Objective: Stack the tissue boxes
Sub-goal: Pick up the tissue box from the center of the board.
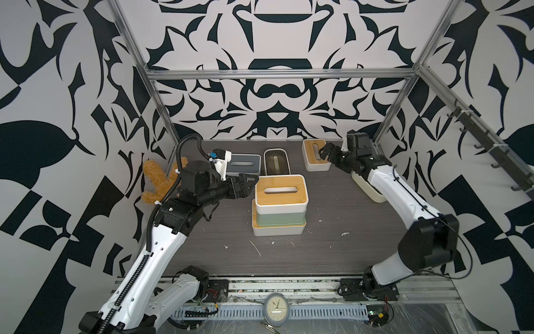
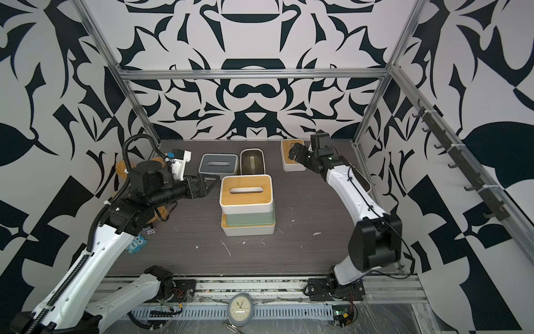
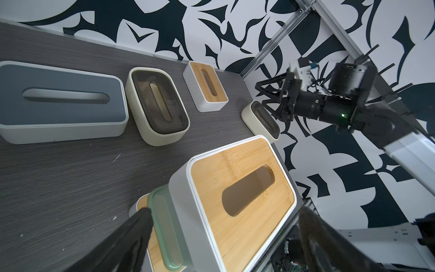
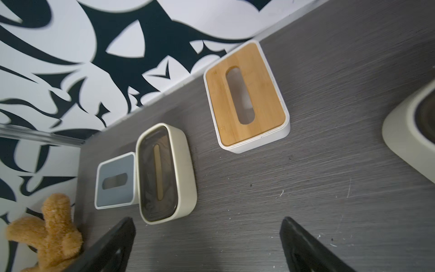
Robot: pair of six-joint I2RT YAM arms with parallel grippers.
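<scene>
In the middle of the table stands a stack of three tissue boxes: a white bamboo-lidded box (image 1: 278, 230) at the bottom, a mint green box (image 1: 276, 218) on it, and a white bamboo-lidded box (image 1: 279, 191) (image 3: 237, 188) on top. Along the back wall lie a grey-lidded box (image 1: 245, 162) (image 4: 115, 180), a cream dark-lidded box (image 1: 276, 162) (image 4: 162, 174) and a small bamboo-lidded box (image 1: 315, 154) (image 4: 246, 99). A second cream box (image 1: 372, 189) lies partly under the right arm. My left gripper (image 1: 249, 180) (image 3: 226, 212) is open, just left of the stack's top box. My right gripper (image 1: 324, 152) (image 4: 208, 223) hovers open over the small bamboo-lidded box.
A brown plush bunny (image 1: 157, 182) (image 4: 49, 233) leans on the left wall behind the left arm. A small blue toy (image 2: 135, 244) lies under that arm. A round clock (image 1: 276, 308) sits on the front rail. White scraps dot the dark table (image 1: 332, 245).
</scene>
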